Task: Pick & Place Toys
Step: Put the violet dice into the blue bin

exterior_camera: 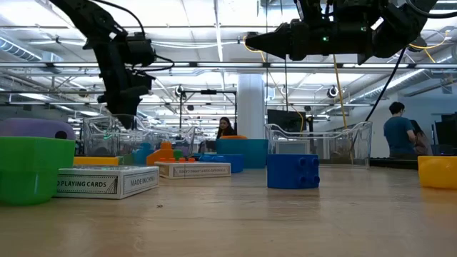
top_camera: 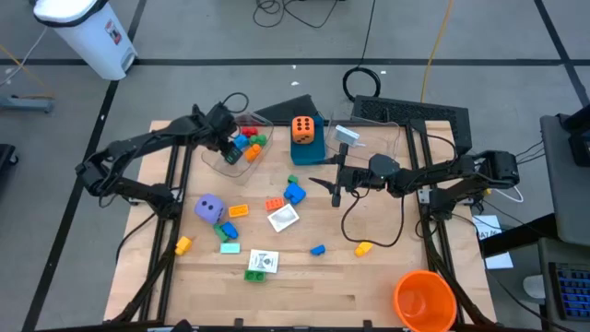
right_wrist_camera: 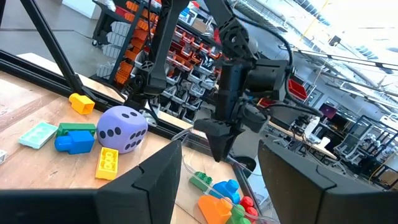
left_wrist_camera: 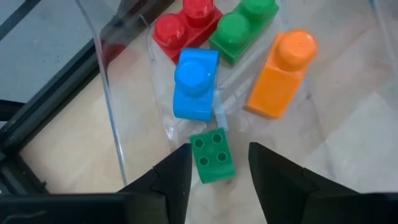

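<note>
Your left claw (left_wrist_camera: pixel 219 163) hangs part-open, holding nothing, over the small green plastic brick (left_wrist_camera: pixel 212 154) inside the clear plastic tub (top_camera: pixel 226 157), upper left of the counter (top_camera: pixel 304 277); right claw (top_camera: pixel 336 189) part-open, empty, mid-frame.

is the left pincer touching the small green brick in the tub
Apart. The left wrist view shows the green brick lying in the tub between the left pincer's open fingers, with a gap on each side.

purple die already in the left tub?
No. The purple die sits on the bare table, apart from the clear tub where the left claw works.

Wooden table (top_camera: pixel 369 286): scattered bricks (top_camera: pixel 294 193), cards (top_camera: pixel 262 262), tubs (top_camera: pixel 238 152).
</note>
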Robot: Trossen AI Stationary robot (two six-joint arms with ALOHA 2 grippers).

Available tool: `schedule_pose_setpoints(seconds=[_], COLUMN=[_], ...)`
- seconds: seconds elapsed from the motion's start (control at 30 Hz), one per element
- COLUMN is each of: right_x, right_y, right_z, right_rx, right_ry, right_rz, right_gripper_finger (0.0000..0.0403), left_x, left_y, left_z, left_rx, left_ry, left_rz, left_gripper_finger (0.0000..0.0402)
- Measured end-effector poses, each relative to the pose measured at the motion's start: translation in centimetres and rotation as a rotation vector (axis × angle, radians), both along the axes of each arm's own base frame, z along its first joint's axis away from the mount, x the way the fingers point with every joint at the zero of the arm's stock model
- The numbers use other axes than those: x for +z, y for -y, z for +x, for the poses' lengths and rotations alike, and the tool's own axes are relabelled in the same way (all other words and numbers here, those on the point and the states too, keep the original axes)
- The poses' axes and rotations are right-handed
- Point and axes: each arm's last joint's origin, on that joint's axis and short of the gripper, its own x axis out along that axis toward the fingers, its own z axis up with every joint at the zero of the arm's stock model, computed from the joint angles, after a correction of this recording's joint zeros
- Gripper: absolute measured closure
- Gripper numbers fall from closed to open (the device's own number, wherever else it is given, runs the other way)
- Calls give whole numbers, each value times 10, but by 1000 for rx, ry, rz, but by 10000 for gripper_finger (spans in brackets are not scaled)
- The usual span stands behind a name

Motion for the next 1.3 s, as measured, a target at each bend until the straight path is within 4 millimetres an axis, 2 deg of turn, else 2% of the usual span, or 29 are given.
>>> schedule_pose_setpoints(seconds=[0.3,0.47,0.7,0.9,1.07,1.3], right_x=[0,0,-1,-1,-1,-1], right_y=[0,0,0,0,0,0], right_z=[0,0,0,0,0,0], right_rx=[0,-3,-3,-3,-3,-2], right_ry=[0,-3,-8,-8,-7,-6], right_rz=[0,1,1,1,1,11], right_gripper_finger=[195,195,195,195,195,195], left_x=[24,43,85,114,109,70], left_y=[8,17,39,67,90,108], left_z=[6,3,-17,-44,-57,-52], left_rx=[-81,-156,-224,-286,-351,-466], left_ry=[-18,61,316,518,689,906], left_rz=[7,71,179,274,331,362], left_gripper_finger=[228,241,262,274,273,279])
